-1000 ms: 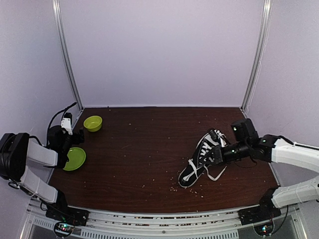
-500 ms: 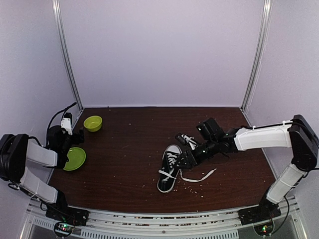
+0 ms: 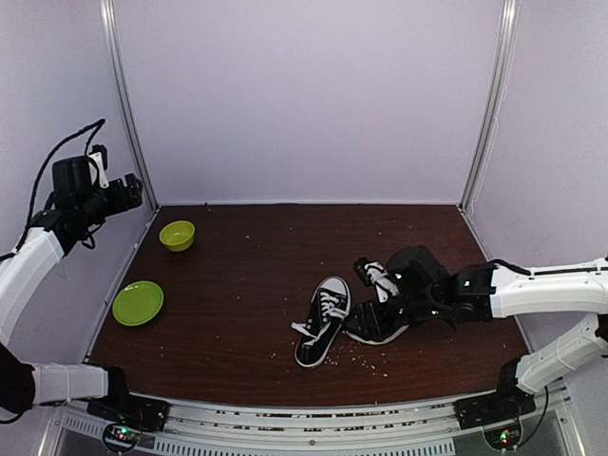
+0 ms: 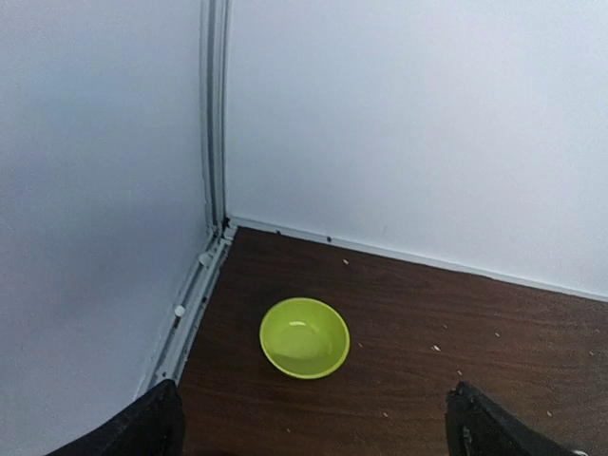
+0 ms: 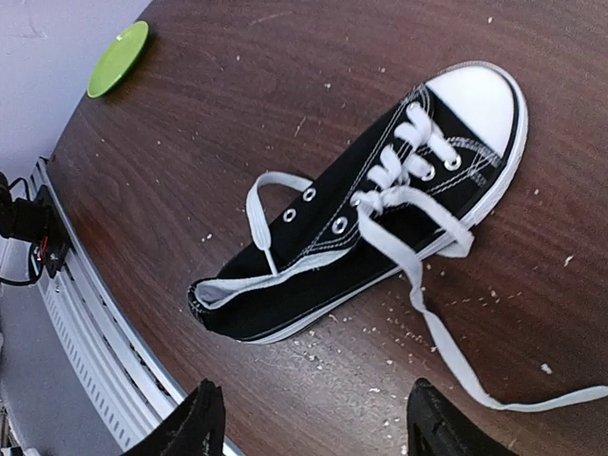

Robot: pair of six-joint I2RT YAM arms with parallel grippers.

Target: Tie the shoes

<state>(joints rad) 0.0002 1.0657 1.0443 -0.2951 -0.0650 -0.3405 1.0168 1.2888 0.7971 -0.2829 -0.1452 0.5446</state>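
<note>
Top external: black low-top canvas sneaker with white toe cap and white rubber sole [image 3: 321, 321] flat on its sole, right of centre on the dark brown wooden table [image 3: 247, 275], toe turned away from the arm bases. Untied: long white laces [image 5: 423, 133] threaded through the eyelets but slack, one end draped across the collar, the other trailing off over the wood.

Reads as the very start of the tying, with no crossing or knot begun. Right gripper [image 5: 309, 418] hanging just beside the shoe, fingers spread, nothing between them. Left gripper [image 4: 313, 432] raised high by the left wall, well apart from the shoe, fingers wide, empty.

Next, probably: pinch one lace end with the right, bring the left across and down for the other, then cross them. Calls for a low, exact pinch on thin flat tape lying against wood, without dragging the light shoe along.

Elsewhere on the table: small lime-green bowl [image 3: 177, 235] near the back-left corner, flat lime-green round plate [image 3: 138, 302] nearer the front, pale crumbs [image 3: 366, 356] scattered around the shoe. Enclosed by plain pale lilac walls [image 3: 304, 95] with aluminium uprights [image 3: 128, 114]; metal rail [image 3: 313, 423] along the near edge.
</note>
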